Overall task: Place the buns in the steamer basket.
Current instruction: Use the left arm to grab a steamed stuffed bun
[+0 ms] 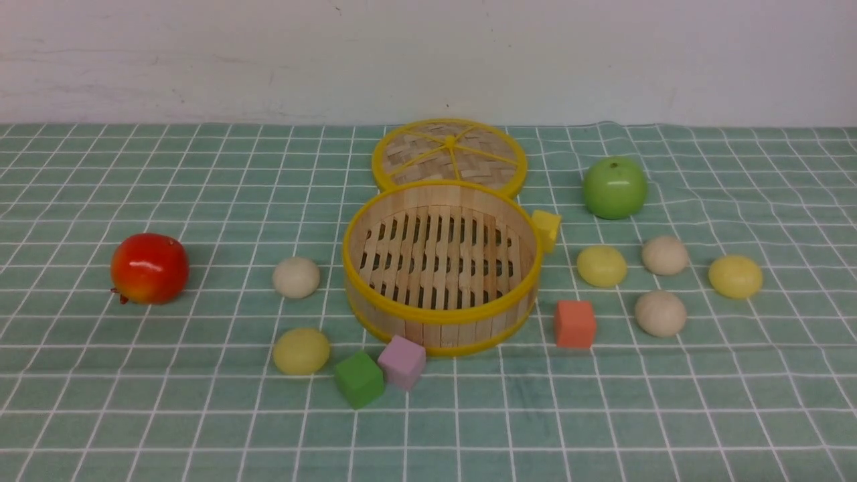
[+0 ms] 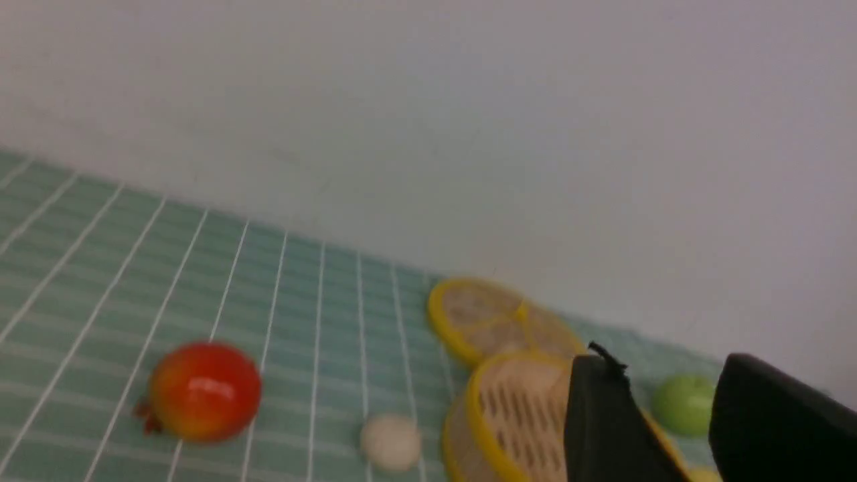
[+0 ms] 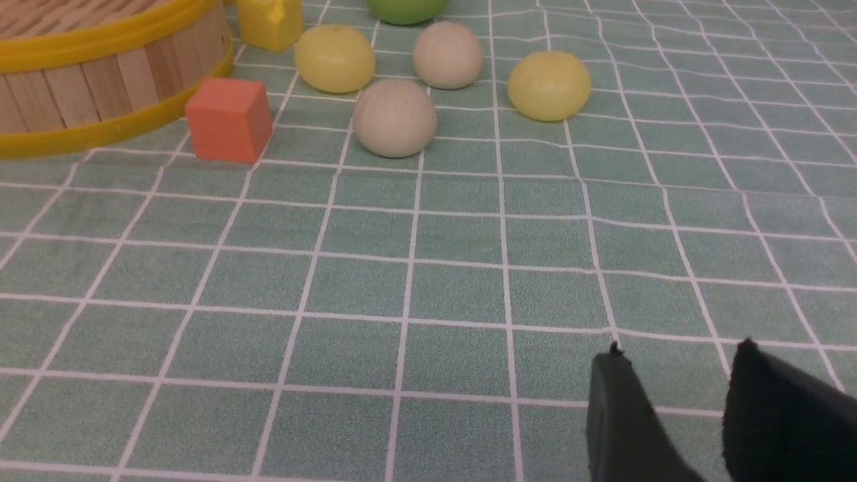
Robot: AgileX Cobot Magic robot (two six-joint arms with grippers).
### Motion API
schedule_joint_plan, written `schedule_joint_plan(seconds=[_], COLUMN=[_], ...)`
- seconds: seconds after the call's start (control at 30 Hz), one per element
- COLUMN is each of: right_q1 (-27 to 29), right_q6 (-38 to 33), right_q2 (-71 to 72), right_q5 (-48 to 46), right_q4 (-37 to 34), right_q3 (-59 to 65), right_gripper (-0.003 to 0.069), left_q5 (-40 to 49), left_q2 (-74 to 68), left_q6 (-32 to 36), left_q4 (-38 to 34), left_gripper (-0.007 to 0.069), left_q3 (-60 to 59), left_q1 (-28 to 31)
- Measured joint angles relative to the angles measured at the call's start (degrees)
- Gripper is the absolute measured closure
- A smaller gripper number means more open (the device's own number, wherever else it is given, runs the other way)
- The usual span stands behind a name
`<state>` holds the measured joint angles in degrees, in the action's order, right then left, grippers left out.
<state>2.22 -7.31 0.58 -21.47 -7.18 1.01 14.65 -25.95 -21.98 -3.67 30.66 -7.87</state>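
green checked cloth (image 1: 134, 402) under a pale wall (image 1: 201, 53) fills the front view. at centre sits the round, deep bamboo-slat steamer basket (image 1: 438, 321), empty, with its flat woven lid (image 1: 448, 152) just behind, so the mouth is free. of the small domed yellow and beige buns (image 1: 296, 277), two lie left of it and four right.

left wrist view: left gripper (image 2: 669, 365), lower right, parted and empty, faces the basket.

right wrist view: right gripper (image 3: 679, 348), lower right, parted and empty, low over the cloth, faces the right-hand cluster.
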Motion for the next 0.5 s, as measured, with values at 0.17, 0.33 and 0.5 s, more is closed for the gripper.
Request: schedule_joint_plan(seconds=[0.17,0.33,0.5], right_q1=[0.0,0.0,0.0], right_q6=[0.0,0.0,0.0], right_q2=[0.0,0.0,0.0], right_q5=[0.0,0.0,0.0], right_q4=[0.0,0.0,0.0], right_q3=[0.0,0.0,0.0], right_gripper=[0.042,0.042,0.042], left_q5=[0.52,0.35,4.17], left_q2=[-9.44,-21.02,-33.43], left_q6=[0.0,0.0,0.24], left_q4=[-0.28,-2.13,-6.18], left_gripper=[0.0386,0.0386,0.0386], left_q3=[0.04,0.26,5.58], left_q1=[0.0,0.0,0.0])
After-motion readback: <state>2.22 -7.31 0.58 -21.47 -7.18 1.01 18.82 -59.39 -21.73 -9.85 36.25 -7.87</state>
